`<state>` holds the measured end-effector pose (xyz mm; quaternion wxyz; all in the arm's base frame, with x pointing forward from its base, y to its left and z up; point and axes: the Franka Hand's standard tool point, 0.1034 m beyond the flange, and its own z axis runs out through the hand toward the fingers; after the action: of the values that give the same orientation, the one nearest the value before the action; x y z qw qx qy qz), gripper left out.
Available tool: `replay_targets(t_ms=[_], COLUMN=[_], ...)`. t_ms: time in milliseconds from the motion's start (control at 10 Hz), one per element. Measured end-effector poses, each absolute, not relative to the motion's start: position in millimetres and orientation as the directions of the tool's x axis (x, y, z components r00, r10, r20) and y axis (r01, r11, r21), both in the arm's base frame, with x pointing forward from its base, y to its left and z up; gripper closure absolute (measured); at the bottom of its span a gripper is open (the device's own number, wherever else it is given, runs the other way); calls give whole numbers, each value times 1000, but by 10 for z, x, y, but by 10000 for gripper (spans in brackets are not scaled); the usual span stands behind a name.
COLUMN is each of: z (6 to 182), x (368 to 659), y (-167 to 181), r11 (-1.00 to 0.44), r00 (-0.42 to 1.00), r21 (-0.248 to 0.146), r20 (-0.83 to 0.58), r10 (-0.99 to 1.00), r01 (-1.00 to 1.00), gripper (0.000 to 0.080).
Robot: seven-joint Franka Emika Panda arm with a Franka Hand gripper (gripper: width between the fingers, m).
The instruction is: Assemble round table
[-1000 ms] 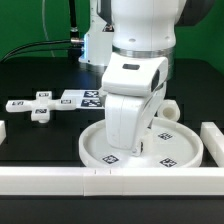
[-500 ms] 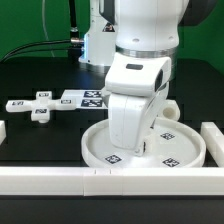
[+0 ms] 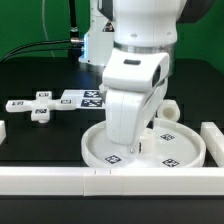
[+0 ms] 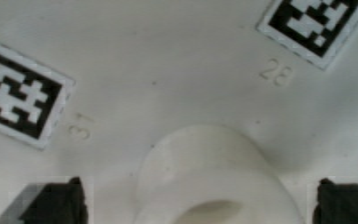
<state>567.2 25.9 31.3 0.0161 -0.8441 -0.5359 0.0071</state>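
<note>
The large round disc (image 3: 185, 150) lies flat inside the front rail, tags up. My gripper (image 3: 140, 143) hangs straight down over it. In the wrist view the disc's tagged face (image 4: 158, 60) fills the picture, and the short thick post (image 4: 208, 165) stands on it between my dark fingers (image 4: 51, 205). My gripper (image 4: 202, 208) is open, with a gap between each finger and the post. In the exterior view the post shows just right of the fingertips. The small cross-shaped piece (image 3: 40, 106) lies on the black table on the exterior view's left.
The marker board (image 3: 85, 98) lies behind the disc, left of the arm. White border rails run along the front (image 3: 60, 178) and the right side (image 3: 211, 135). A small white rounded piece (image 3: 170, 108) shows behind the arm.
The hand has shifted very slightly over the disc. The disc has moved slightly right; the cross-shaped piece and the marker board have not moved.
</note>
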Motion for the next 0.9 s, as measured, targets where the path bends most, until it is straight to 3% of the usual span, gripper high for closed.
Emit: replay_targets(t_ms=[400,500,900], z=[655,690,660], x=[5457,5431,5411], y=[298,354,358], r11=[-582,-620,-692], r00=[582,619,691], r21=[4,22,12], r20=[17,35,35], r10=[813,784,722], r01=[813,784,722], gripper=[150,150,150])
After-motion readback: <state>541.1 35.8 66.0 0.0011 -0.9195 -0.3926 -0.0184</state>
